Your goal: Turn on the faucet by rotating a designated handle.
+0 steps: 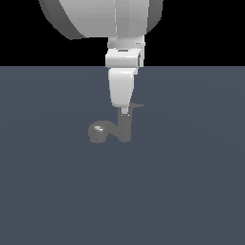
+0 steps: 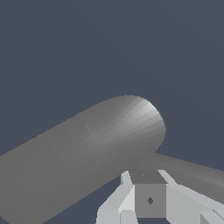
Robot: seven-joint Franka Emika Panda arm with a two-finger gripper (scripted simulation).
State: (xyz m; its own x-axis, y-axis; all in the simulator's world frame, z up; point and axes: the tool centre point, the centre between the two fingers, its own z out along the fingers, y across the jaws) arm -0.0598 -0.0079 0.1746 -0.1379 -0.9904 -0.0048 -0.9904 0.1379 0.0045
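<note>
Faucet [image 1: 122, 127] sits mid table [image 1: 191, 191], post upright, bulb head toward exterior view's left. Handle [image 1: 137, 105] pokes out at post top, toward exterior view's right. Gripper [image 1: 125, 111] right on post top; fingers' spread: can't tell, hidden. Risk: fingers slip off thin blade w/o rotating it, since contact looks shallow. Count: 1 faucet, 1 handle, 1 arm.

wrist cam is basically filled by the faucet [image 2: 83, 162], a big grey cylinder with a rounded lit end. the gripper [image 2: 148, 199] pokes in at the edge, pale fingers [image 2: 120, 199] right against it, over plain blue-grey floor [image 2: 109, 43].
</note>
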